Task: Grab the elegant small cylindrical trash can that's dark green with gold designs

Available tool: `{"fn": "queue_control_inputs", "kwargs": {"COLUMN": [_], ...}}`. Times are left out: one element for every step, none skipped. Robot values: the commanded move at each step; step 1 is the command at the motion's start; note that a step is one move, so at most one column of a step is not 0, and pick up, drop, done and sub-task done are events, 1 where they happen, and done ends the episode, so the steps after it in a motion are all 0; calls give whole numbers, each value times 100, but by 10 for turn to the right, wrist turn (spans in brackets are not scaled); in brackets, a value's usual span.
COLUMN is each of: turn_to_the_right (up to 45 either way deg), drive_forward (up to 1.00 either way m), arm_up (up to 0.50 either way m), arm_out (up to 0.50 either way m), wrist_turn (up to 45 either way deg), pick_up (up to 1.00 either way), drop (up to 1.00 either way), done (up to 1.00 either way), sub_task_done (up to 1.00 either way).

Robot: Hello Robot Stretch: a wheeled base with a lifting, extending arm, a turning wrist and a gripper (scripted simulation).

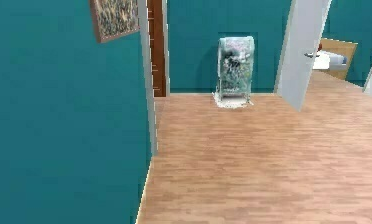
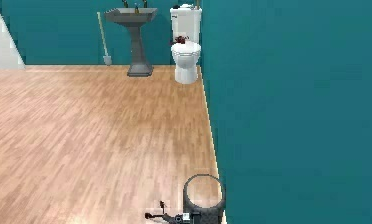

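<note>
A small dark cylindrical can (image 2: 201,192) with a pale rim stands on the wood floor at the arm side view's bottom edge, close to the teal wall's corner. No gold pattern can be made out on it. My gripper (image 2: 160,214) shows as a small dark shape with thin fingers just left of the can, low over the floor. Whether it touches the can or holds anything I cannot tell.
A pedestal sink (image 2: 131,35) and a white toilet (image 2: 185,52) stand at the far wall. A teal wall (image 2: 294,110) covers the arm side view's right. Ahead, a pale glassy object (image 1: 235,68) stands by the wall, beside a white open door (image 1: 300,50). A teal wall with a picture (image 1: 114,17) is close on the forward view's left.
</note>
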Motion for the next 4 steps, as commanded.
{"fn": "queue_control_inputs", "kwargs": {"turn_to_the_right": [0, 0, 0, 0], "drive_forward": [0, 0, 0, 0], "arm_up": [0, 0, 0, 0], "arm_out": [2, 0, 0, 0], "wrist_turn": [0, 450, 390, 0], "pick_up": [0, 0, 0, 100], "drop": [0, 0, 0, 0], "done": [0, 0, 0, 0], "sub_task_done": [0, 0, 0, 0]}}
